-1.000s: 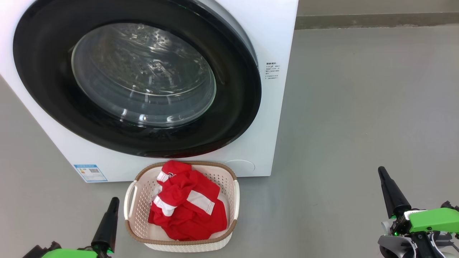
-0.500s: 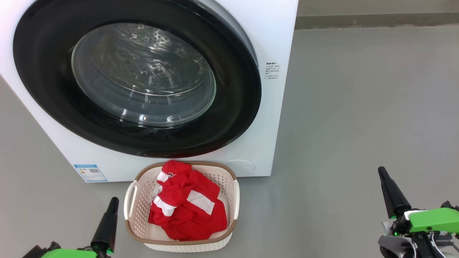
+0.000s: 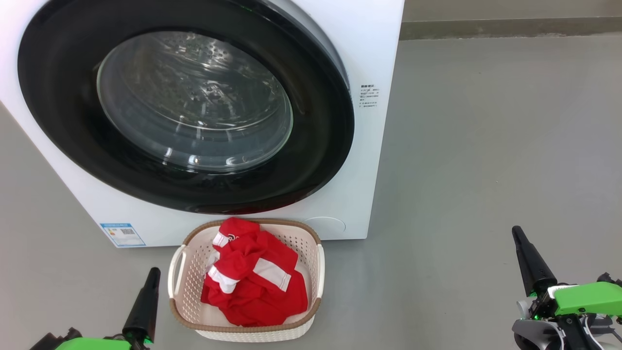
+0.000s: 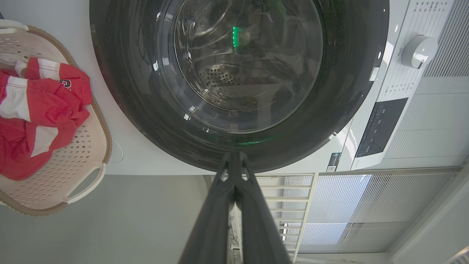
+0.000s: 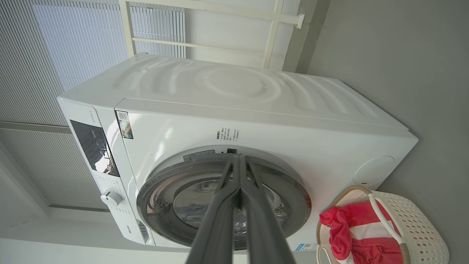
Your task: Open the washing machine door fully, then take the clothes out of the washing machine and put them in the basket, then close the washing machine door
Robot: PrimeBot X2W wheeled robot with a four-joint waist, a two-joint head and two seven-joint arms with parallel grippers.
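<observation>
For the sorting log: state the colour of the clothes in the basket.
The clothes: bright red with white panels, clearest in head view.

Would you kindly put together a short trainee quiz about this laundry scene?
1. Fill in: the left pincer and the right pincer are both ____.
2. True or false: the washing machine door is closed.
3. Where do the clothes lie? A) draped over the door B) in the basket C) held by a pincer
Key: 1 shut; 2 true; 3 B.
</observation>
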